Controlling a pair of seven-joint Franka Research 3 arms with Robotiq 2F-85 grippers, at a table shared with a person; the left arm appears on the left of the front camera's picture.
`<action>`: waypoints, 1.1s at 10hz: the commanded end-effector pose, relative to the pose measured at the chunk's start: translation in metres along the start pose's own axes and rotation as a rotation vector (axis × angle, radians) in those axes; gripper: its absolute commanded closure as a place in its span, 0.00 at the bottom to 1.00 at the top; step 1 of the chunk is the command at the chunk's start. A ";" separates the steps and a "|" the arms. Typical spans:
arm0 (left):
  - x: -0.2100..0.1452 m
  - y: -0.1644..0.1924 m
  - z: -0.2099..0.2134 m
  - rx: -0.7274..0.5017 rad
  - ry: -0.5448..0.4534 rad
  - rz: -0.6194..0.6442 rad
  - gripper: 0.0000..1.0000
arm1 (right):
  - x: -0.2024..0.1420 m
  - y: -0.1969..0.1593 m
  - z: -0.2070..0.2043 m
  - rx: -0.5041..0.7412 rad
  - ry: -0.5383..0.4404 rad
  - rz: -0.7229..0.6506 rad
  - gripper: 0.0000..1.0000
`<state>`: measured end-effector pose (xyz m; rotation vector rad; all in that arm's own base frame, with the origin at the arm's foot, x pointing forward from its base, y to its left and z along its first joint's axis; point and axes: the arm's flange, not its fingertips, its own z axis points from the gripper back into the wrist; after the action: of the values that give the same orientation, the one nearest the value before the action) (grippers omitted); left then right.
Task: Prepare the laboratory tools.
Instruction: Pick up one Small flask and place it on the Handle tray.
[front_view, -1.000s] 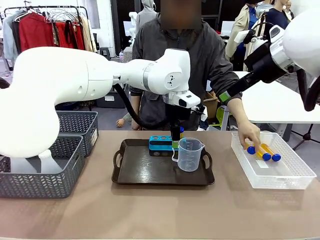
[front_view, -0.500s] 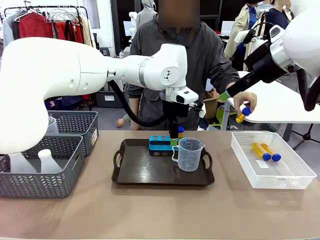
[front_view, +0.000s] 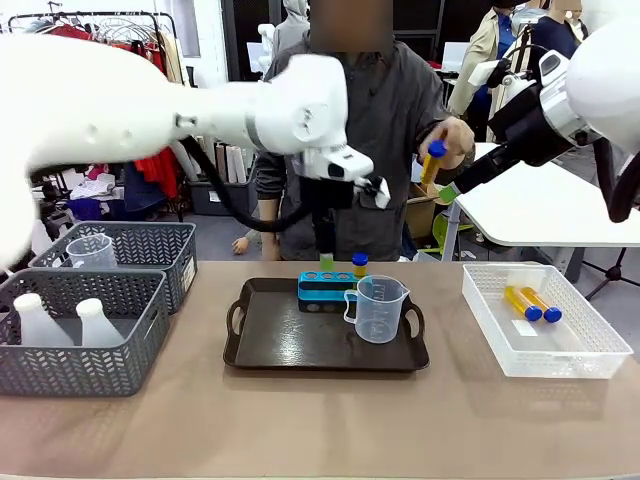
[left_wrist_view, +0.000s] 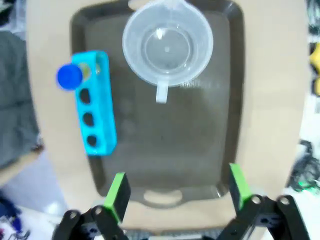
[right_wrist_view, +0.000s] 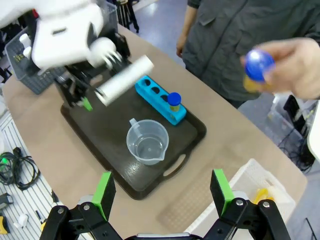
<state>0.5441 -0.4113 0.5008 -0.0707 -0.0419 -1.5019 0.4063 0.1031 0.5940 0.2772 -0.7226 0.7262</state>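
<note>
Starting left: two white flasks (front_view: 40, 322) stand in the near grey basket (front_view: 130, 365). The left gripper (left_wrist_view: 175, 190) hangs above the brown tray (front_view: 290, 340), jaws apart, nothing between them. On the tray, a blue rack (front_view: 322, 288) carries one blue-capped yellow tube (front_view: 359, 264) upright in its end hole, with the clear beaker (front_view: 380, 308) just beside it. The person's hand (front_view: 455, 138) holds a second tube (front_view: 434, 152) up high. The right gripper (right_wrist_view: 162, 192) is spread wide and empty. Two more tubes (front_view: 530, 303) lie in the clear bin (front_view: 570, 362).

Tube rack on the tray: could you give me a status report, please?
Left gripper open, right gripper open, both empty. Rack holds one tube, three holes free. Person's hand holds second tube aloft.
</note>
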 end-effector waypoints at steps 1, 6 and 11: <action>-0.040 -0.035 0.024 0.036 -0.041 0.099 0.00 | 0.002 0.000 0.000 0.008 -0.006 -0.010 0.00; -0.135 -0.062 0.106 0.148 -0.073 0.563 0.00 | 0.002 0.000 0.000 0.008 -0.006 -0.010 0.00; -0.233 -0.073 0.133 0.209 -0.132 0.856 0.00 | 0.002 0.000 0.000 0.008 -0.006 -0.010 0.00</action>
<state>0.4691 -0.1791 0.6254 -0.0185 -0.2216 -0.6757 0.4063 0.1031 0.5941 0.2760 -0.7225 0.7260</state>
